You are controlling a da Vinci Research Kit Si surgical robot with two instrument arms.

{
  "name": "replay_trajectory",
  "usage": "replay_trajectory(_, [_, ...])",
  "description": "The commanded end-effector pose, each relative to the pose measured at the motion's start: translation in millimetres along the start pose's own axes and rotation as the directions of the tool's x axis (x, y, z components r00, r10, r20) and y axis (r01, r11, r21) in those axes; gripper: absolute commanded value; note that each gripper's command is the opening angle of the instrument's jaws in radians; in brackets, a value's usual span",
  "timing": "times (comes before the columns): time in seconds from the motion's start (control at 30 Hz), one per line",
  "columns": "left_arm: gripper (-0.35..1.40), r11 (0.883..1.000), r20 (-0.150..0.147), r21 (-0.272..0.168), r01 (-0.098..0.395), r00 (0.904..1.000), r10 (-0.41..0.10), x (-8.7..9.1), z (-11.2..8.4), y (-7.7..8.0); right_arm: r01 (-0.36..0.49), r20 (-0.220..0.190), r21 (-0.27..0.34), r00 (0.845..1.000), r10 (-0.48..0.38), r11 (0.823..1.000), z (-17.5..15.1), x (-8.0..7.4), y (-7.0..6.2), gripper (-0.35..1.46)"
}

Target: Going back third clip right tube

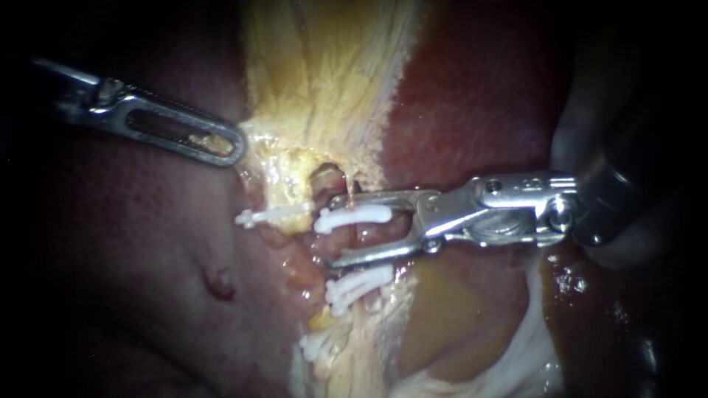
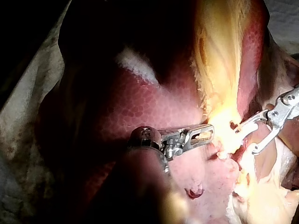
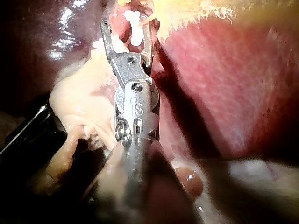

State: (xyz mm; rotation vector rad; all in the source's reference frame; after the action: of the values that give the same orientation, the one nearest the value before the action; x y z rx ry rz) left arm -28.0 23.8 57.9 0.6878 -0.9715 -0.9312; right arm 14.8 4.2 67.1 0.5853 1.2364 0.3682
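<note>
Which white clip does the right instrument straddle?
The upper-right clip: it alone lies inside the right instrument's open tip; the other three lie outside.

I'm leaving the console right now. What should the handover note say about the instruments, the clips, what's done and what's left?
Left instrument: jaws shut, tip at the edge of the yellow tissue.
Right instrument: jaws open, one on each side of the upper white clip.
Other clips: middle clip and lowest clip below it, side clip to its left.
Done: the upper white clip looks seated.
Left: probably draw the right instrument back along its shaft, clear of the clips.
</note>
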Motion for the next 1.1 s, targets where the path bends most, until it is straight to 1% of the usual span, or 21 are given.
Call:
replay_trajectory(0.03, [-0.35, 1.000, 0.000, 0.000, 0.000, 1.0000, 0.000, 0.0, 0.0, 0.0, 0.006, 0.001, -0.001, 1.000, -0.006, 1.000, -0.1, 0.0, 0.1, 0.50])
replay_trajectory(0.1, [-0.35, 1.000, 0.000, 0.000, 0.000, 1.0000, 0.000, 0.0, 0.0, 0.0, 0.020, 0.001, 0.000, 1.000, -0.020, 1.000, -0.4, 0.0, -0.1, 0.50])
replay_trajectory(0.2, [-0.35, 1.000, 0.000, 0.000, 0.000, 1.0000, 0.000, 0.0, -0.1, 0.0, 0.072, 0.002, 0.003, 0.997, -0.072, 0.997, -1.5, 0.2, -0.5, 0.50])
replay_trajectory(0.23, [-0.35, 1.000, 0.000, 0.000, 0.000, 1.0000, 0.000, 0.0, -0.1, 0.0, 0.095, 0.002, -0.003, 0.995, -0.095, 0.995, -2.0, 0.3, -0.7, 0.50])
replay_trajectory(0.43, [-0.35, 1.000, 0.000, 0.001, 0.000, 1.0000, 0.000, 0.0, -0.1, 0.0, 0.167, 0.008, -0.012, 0.986, -0.167, 0.986, -5.4, 0.6, -1.3, 0.50])
replay_trajectory(0.53, [-0.35, 1.000, 0.000, 0.001, 0.000, 1.0000, 0.000, 0.0, -0.1, 0.0, 0.178, 0.010, -0.021, 0.984, -0.178, 0.984, -6.9, 0.6, -1.5, 0.50])
replay_trajectory(0.63, [-0.35, 1.000, 0.000, 0.001, 0.000, 1.0000, 0.000, 0.0, -0.1, 0.0, 0.188, 0.010, -0.016, 0.982, -0.188, 0.982, -8.4, 0.6, -1.8, 0.50])
replay_trajectory(0.77, [-0.35, 1.000, 0.000, 0.001, 0.000, 1.0000, 0.000, 0.0, -0.1, 0.0, 0.201, 0.009, -0.013, 0.980, -0.201, 0.980, -10.2, 1.2, -2.6, 0.50])
replay_trajectory(0.9, [-0.35, 1.000, 0.000, 0.000, 0.000, 1.0000, 0.000, 0.0, -0.1, 0.0, 0.212, 0.010, -0.015, 0.977, -0.212, 0.977, -11.3, 1.9, -3.2, 0.50])
replay_trajectory(1.0, [-0.35, 1.000, 0.000, 0.000, 0.000, 1.0000, 0.000, 0.0, 0.0, 0.0, 0.216, 0.010, -0.015, 0.976, -0.215, 0.976, -11.7, 2.2, -3.3, 0.50])
replay_trajectory(1.1, [-0.35, 1.000, 0.002, -0.003, -0.016, 0.9999, 0.016, -0.2, 0.4, -0.2, 0.216, 0.010, -0.018, 0.976, -0.215, 0.976, -11.8, 2.1, -3.2, 0.50])
